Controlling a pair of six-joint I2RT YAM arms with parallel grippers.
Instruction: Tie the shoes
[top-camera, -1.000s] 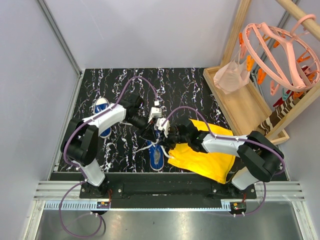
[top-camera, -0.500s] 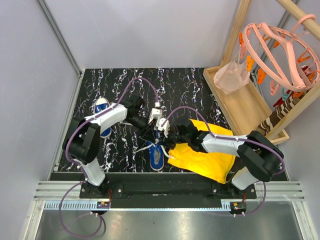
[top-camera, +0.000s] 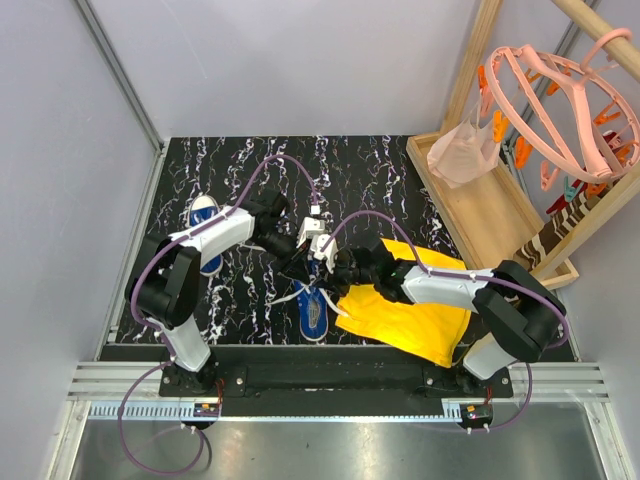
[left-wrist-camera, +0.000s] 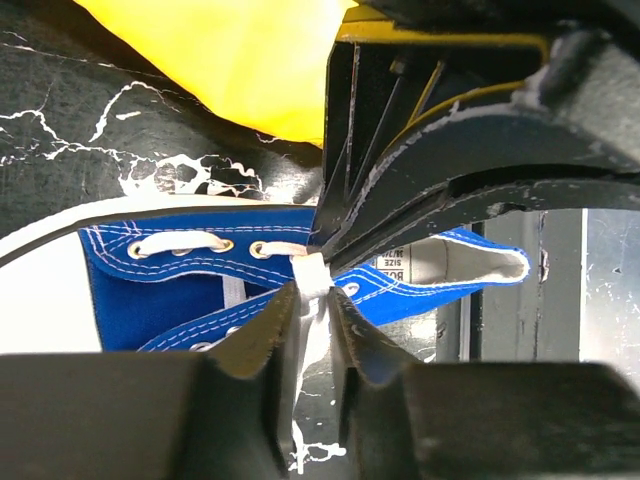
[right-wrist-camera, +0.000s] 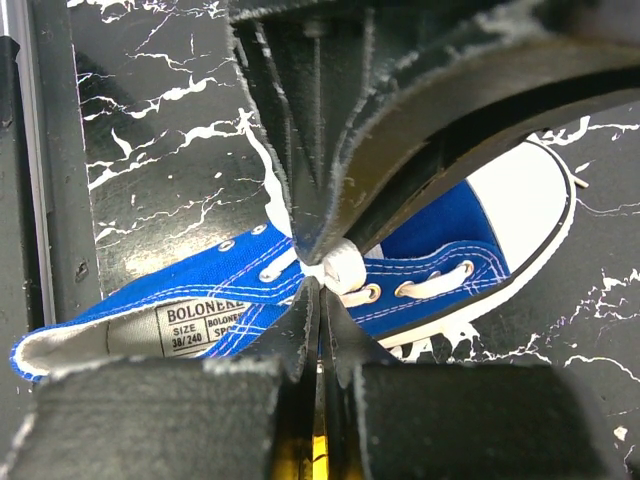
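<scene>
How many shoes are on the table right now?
2. One shoe lies near the middle, its lace pinched by the left gripper and right gripper. The other shoe sits at the left, partly hidden by the left arm.

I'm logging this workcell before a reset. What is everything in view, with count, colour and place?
shoes: two, blue with white toe caps; one at table centre, one far left beside the left arm
white lace: one bunch, white, at the centre shoe's eyelets
yellow cloth: one, yellow, right of the centre shoe
table: one, black with white veins
wooden rack: one, pale wood, right side
hanger: one, pink, upper right
pink pouch: one, pale pink, hanging over the rack
cables: two, purple, along the arms
left gripper: shut on the lace
right gripper: shut on the lace
</scene>
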